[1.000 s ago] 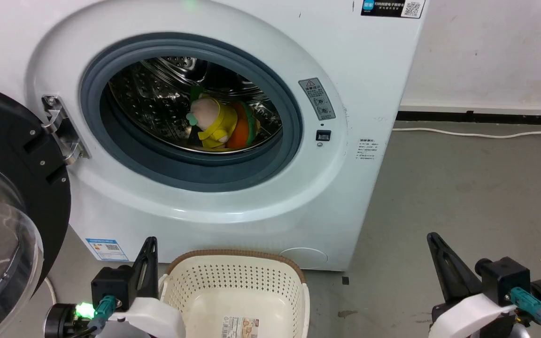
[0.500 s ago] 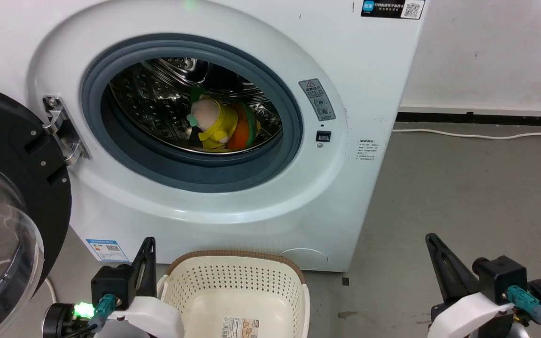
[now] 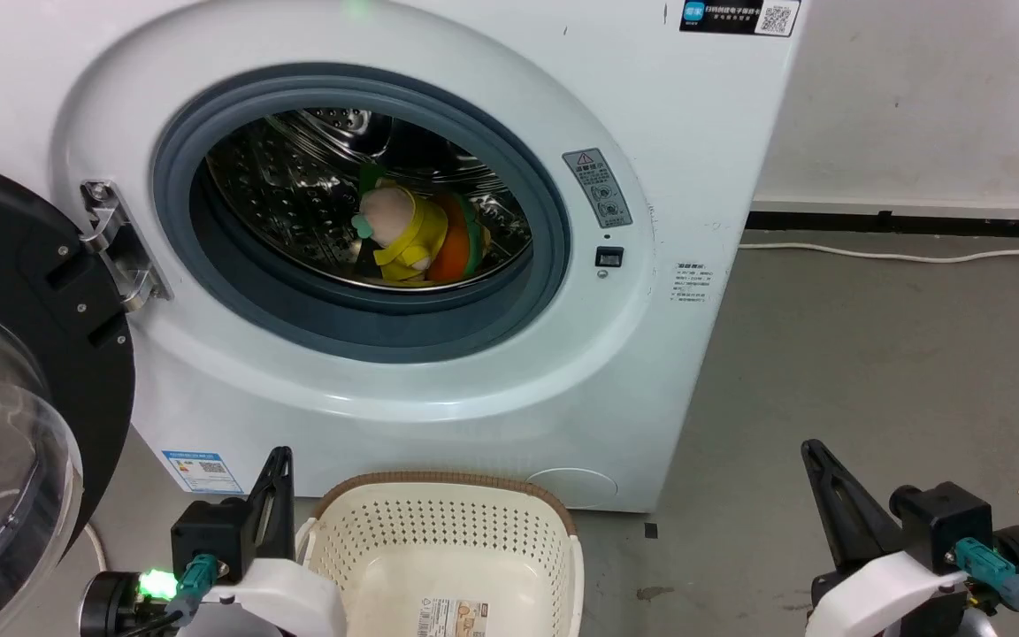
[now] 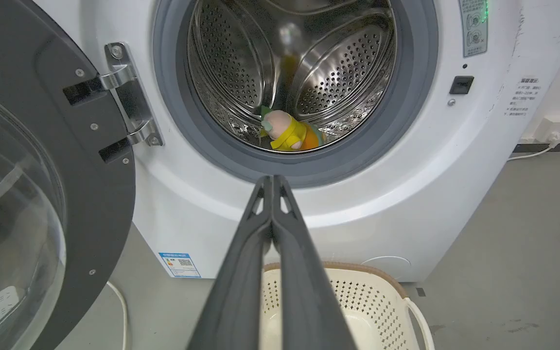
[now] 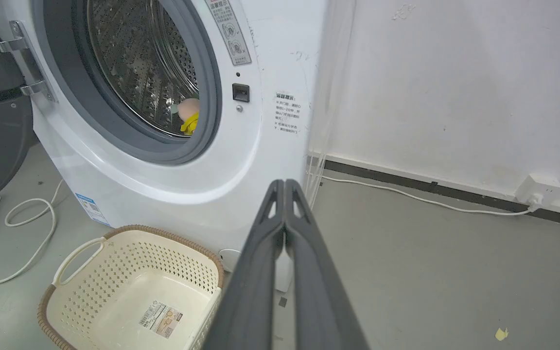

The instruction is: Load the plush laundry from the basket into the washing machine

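closest in, low at the left of the head view: left gripper, clenched, both dark fingers pressed flat together with nothing between them, just beside the left rim of the basket. low at the right, well apart from the basket: right gripper, likewise clamped shut on nothing, raised over bare grey floor.

between the two arms, on the floor and close against the foot of the washing machine: cream perforated basket with brown rim, paper label flat on its inside bottom.

next, to the left: round door swung wide open, black frame around clear glass, hung on a shiny metal hinge.

further back, ringed by the grey door seal: steel drum, perforated and gleaming. low in the drum, a little right of centre — plush laundry, two pieces touching: pink-headed doll in yellow lying to the left, orange-and-green burger plush tucked against its right side.

farthest off, right of the machine: white cable along the floor below a dark skirting strip, then pale wall.
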Robot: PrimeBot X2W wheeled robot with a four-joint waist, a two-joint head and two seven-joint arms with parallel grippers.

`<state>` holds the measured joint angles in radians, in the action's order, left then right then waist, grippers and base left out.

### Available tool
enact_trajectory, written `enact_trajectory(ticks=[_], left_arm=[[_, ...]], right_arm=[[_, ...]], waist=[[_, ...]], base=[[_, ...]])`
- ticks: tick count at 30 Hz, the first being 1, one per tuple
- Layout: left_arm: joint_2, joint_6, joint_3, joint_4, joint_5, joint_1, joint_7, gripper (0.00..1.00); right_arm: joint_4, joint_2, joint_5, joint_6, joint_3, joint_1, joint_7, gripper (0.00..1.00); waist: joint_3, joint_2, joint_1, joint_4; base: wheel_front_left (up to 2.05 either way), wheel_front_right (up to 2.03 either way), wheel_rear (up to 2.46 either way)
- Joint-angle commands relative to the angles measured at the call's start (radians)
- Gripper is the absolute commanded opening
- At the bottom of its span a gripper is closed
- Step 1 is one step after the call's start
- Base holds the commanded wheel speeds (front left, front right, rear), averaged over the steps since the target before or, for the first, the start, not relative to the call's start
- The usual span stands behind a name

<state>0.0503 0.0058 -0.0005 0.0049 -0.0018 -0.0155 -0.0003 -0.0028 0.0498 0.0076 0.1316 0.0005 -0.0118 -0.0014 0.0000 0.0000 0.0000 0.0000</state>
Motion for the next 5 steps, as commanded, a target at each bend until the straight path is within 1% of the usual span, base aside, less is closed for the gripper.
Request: enact_trajectory(ticks=[1, 5], left_arm=[[0.0, -0.006, 0.0, -0.005, 0.002, 0.015, 0.0, 0.0], [0.0, -0.006, 0.0, -0.005, 0.002, 0.015, 0.0, 0.0]], right_arm=[[0.003, 0.0, -0.008, -0.001, 0.0, 0.012, 0.001, 0.0], [0.003, 0.0, -0.008, -0.001, 0.0, 0.012, 0.001, 0.0]], waist=[[0.0, 0.0, 0.0, 0.0], [0.0, 0.0, 0.0, 0.0]], base=[[0.0, 0.0, 0.0], [0.0, 0.0, 0.0]])
